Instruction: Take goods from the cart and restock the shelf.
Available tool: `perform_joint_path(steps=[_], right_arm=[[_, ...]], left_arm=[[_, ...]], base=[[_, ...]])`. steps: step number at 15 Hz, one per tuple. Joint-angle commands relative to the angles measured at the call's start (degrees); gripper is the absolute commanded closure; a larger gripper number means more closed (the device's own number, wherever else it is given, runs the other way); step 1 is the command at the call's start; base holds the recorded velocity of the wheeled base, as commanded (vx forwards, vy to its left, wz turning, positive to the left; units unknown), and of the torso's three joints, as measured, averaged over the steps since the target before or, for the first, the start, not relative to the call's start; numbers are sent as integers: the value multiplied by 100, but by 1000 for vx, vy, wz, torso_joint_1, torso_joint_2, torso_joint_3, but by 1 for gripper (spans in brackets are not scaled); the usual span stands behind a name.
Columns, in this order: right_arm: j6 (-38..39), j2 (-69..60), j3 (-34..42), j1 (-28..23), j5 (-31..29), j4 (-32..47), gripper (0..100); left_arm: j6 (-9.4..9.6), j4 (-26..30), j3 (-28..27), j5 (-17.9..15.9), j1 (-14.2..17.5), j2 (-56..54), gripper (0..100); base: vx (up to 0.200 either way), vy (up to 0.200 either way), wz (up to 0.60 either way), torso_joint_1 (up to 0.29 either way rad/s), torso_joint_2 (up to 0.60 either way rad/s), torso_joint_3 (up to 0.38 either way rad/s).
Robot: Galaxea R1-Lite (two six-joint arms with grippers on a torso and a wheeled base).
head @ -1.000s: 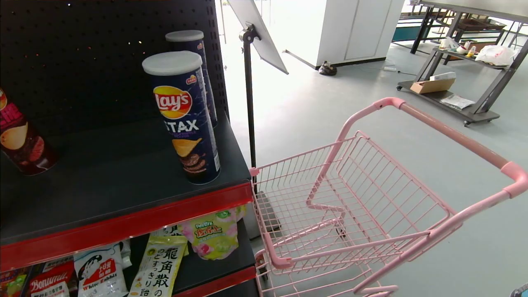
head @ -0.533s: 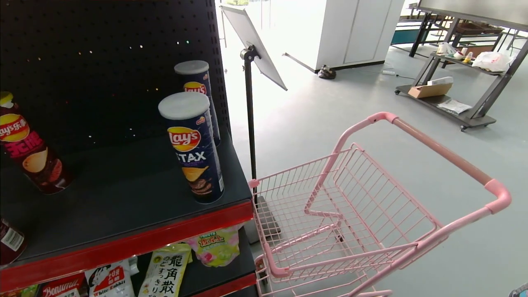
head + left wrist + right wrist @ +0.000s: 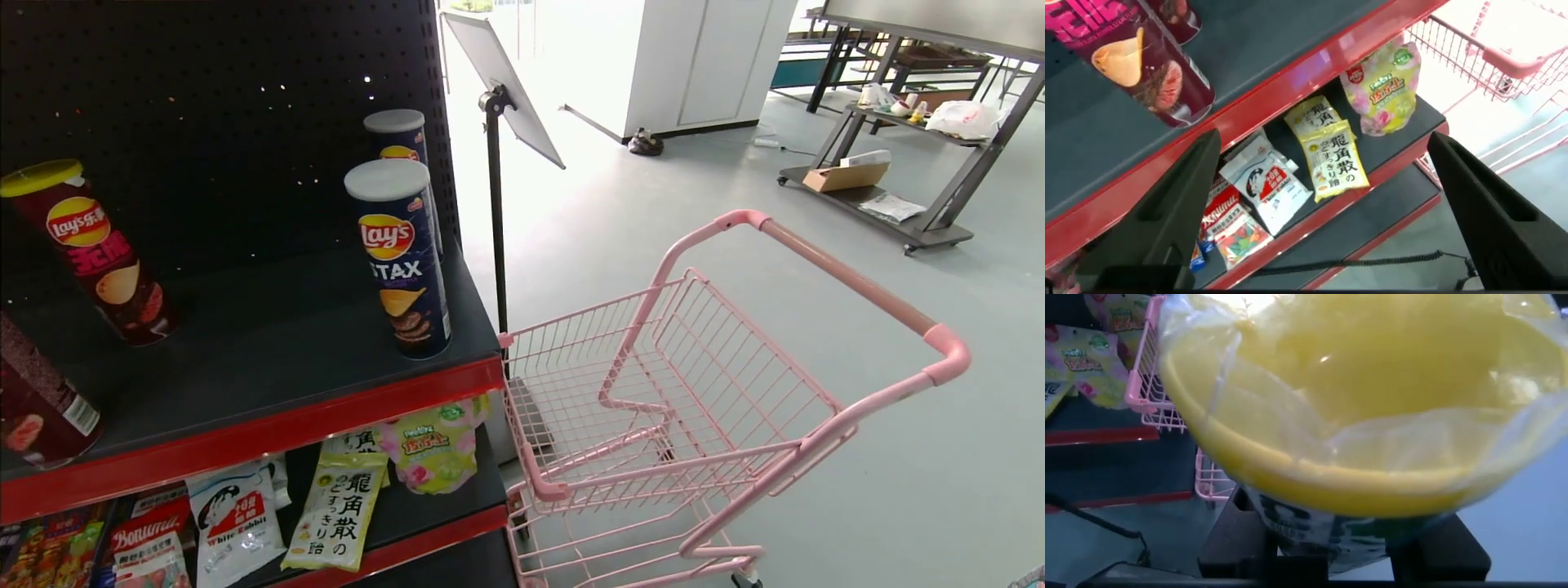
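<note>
**Placement.** The pink wire shopping cart (image 3: 849, 282) stands just beside the right end of the black shelf board with the red front edge (image 3: 286, 429), so goods have a short way from basket to board. The basket shows no goods in the head view.

On the board, a tall blue chip canister with a white lid (image 3: 400, 261) stands upright near the front right corner. A second blue canister (image 3: 400, 135) stands behind it against the perforated back panel. A red canister with a yellow lid (image 3: 98, 253) stands well apart to the left. The board between them is bare and is probably the space to restock.

**Right gripper.** The right gripper (image 3: 1339, 547) is pinched on a yellow-topped package under clear film with a printed label below (image 3: 1355, 400). Its dark fingers press the lower body from both sides, beside the cart. What the package is cannot be told.

**Left gripper.** The left gripper (image 3: 1323, 139) is spread wide and holds and touches nothing. It hangs in front of the lower shelf, facing a yellow snack bag (image 3: 1335, 159).
</note>
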Motion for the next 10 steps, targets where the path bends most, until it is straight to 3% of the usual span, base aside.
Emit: perform_joint_path(steps=[1, 6, 10], right_arm=[[-6, 8, 30, -4, -1, -6, 100], [-6, 17, 48, 14, 25, -24, 100], [3, -36, 171, 23, 25, -50, 100]], left_arm=[[-1, -1, -7, 2, 1, -2, 0], [78, -10, -7, -7, 1, -10, 0], [78, -10, -15, -16, 1, -37, 0]], base=[[0, 0, 600, 22, 12, 2], [0, 0, 600, 7, 2, 4], [0, 0, 0, 0, 0, 0]])
